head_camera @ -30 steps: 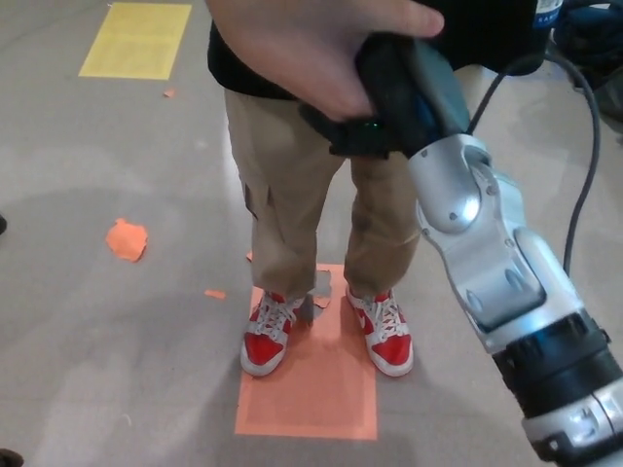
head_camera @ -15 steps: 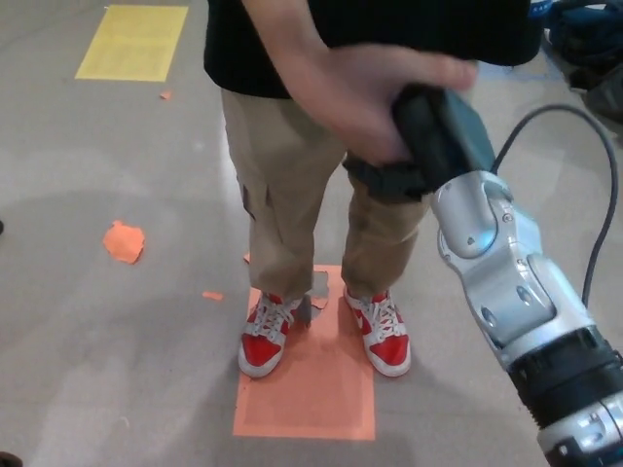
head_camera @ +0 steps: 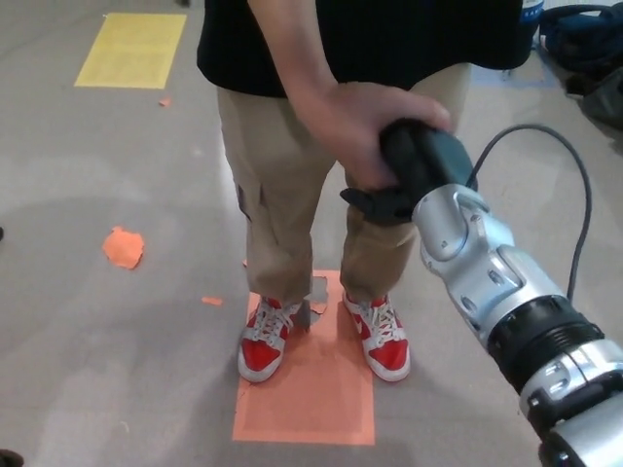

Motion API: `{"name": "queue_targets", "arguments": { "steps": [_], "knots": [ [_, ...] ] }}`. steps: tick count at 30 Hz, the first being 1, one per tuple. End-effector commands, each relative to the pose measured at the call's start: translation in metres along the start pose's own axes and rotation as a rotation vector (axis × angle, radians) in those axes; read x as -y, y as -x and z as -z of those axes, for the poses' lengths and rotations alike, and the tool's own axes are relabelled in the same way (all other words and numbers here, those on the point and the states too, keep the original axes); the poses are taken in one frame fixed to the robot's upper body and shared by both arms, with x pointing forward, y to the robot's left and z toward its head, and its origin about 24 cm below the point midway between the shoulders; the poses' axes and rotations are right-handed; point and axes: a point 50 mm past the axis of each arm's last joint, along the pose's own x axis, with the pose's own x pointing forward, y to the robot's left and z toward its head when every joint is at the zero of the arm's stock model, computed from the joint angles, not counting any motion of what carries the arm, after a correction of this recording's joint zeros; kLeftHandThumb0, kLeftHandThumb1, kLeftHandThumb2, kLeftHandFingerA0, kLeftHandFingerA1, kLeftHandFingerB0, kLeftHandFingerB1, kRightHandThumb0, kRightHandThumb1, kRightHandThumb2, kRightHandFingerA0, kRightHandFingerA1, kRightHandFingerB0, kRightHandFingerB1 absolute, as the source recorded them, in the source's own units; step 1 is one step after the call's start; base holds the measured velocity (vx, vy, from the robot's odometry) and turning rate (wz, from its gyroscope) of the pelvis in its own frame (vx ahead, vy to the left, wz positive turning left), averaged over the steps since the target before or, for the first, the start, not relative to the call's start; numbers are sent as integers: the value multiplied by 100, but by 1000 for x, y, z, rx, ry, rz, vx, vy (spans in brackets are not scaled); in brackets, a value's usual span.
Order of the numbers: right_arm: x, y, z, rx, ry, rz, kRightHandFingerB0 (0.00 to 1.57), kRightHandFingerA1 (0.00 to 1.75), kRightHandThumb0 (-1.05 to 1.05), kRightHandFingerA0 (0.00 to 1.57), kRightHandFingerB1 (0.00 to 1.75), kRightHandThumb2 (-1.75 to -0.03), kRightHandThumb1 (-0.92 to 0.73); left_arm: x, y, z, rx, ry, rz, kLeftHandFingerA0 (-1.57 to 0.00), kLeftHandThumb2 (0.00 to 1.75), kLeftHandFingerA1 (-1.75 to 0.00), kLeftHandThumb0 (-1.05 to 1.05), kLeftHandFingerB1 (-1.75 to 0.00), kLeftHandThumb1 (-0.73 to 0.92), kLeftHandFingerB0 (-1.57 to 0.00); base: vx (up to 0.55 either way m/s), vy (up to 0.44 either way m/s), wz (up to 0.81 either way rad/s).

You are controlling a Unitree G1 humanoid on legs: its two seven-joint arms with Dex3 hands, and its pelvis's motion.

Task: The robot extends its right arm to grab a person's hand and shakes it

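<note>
I see the person's bare hand (head_camera: 355, 126) wrapped over the top of my black right hand (head_camera: 414, 175), in the upper middle of the head view, held in the air in front of the person's thighs. The person's thumb lies across the upper side of my hand and their palm covers its front. My fingers are largely open in the person's hand; only a short dark part of them shows below the person's palm, the rest is hidden in the clasp.

Behind my right hand the silver jointed forearm (head_camera: 487, 277) runs down to the lower right corner, ending in a black ribbed collar. A thin black cable (head_camera: 574, 175) loops up from the wrist and arcs over to the right.

The person stands facing me in a black shirt (head_camera: 389, 34) and tan cargo trousers (head_camera: 277, 185). Their red and white lace-up shoes (head_camera: 263, 341) are planted on an orange rectangle marked on the grey floor (head_camera: 88, 341), the toes pointing towards me.

On the floor towards its left edge lies a crumpled orange scrap (head_camera: 124, 247), well apart from the shoes. A yellow rectangle (head_camera: 131, 49) sits near the far left corner of the floor. My left hand does not show.
</note>
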Motion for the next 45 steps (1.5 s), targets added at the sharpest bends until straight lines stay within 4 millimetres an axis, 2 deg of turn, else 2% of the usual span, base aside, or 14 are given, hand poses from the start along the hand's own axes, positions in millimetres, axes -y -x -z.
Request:
{"name": "queue_targets", "arguments": {
  "steps": [1, 3, 4, 7, 10, 12, 13, 20, 21, 25, 39, 40, 41, 45],
  "knots": [
    [-22, 14, 36, -84, 32, -128, 0, 2, -91, 0, 0, -91, -60, -4, 2, 7, -21, -19, -19, -7, 107, -50, -25, -49, 60, -7, 0, 0, 0],
    [-20, 16, 43, -100, 41, -125, 0, 0, -87, 0, 0, -87, -57, -5, 2, 7, -18, -23, -18, -7, 108, -50, -26, -50, 60, -7, 0, 0, 0],
    [-18, 16, 46, -107, 54, -120, 0, 0, -80, 0, 0, -61, -69, -5, 2, 7, -17, -17, -14, -6, 108, -50, -26, -49, 61, -6, 0, 0, 0],
    [-13, 20, 60, -139, 49, -109, 0, 0, -83, 0, 0, -85, -57, -4, 2, 9, -26, -21, -13, -7, 108, -50, -26, -49, 60, -7, 0, 0, 0],
    [-1, 28, 83, -192, 47, -65, 0, 6, -97, 0, 0, -101, -69, -5, 3, 9, -13, -47, -16, -6, 110, -50, -27, -49, 61, -7, 0, 0, 0],
    [3, 33, 96, -229, 66, -60, 0, 4, -99, 0, 0, -103, -72, -5, 4, 11, -7, -49, -12, -7, 110, -50, -28, -49, 60, -7, 0, 0, 0],
    [6, 37, 106, -248, 68, -59, 0, 6, -99, 0, 0, -103, -72, -4, 4, 12, -6, -42, -9, -26, 66, -32, -53, -31, 85, -21, 0, 0, 0],
    [10, 63, 152, -390, 98, -102, 0, 0, -83, 0, 0, -88, -62, -2, 4, 13, -24, -29, -7, -28, 66, -32, -56, -30, 87, -22, 0, 0, 0],
    [7, 75, 167, -460, 117, -134, 0, 7, -98, 0, 0, -104, -74, -2, 4, 12, -20, -46, -8, -27, 66, -32, -56, -30, 87, -21, 0, 0, 0],
    [-6, 107, 199, -609, 40, -195, 0, 7, -95, 0, 0, -101, -71, -1, 4, 12, -18, -44, -1, -29, 66, -32, -56, -31, 87, -23, 0, 0, 0],
    [-27, 203, 263, -1027, -242, -392, 0, 11, -90, 0, 7, -112, -79, -3, 1, 3, -4, -42, -11, -26, 66, -31, -54, -30, 87, -21, 0, 0, 0],
    [-25, 199, 262, -1023, -219, -416, 0, 7, -92, 0, 5, -114, -83, -7, 0, -2, 8, -33, -19, -6, 110, -49, -29, -49, 59, -6, 0, 0, 0],
    [-23, 196, 261, -1016, -203, -429, 0, 21, -80, 0, 19, -113, -76, -10, 0, -4, 10, -30, -23, -26, 66, -31, -55, -30, 87, -21, 0, 0, 0],
    [-24, 189, 256, -985, -225, -504, 7, 13, -85, 0, 19, -115, -84, -9, 0, -2, 2, -22, -20, -30, 66, -32, -54, -31, 86, -25, 0, 0, 0]
  ]
}}
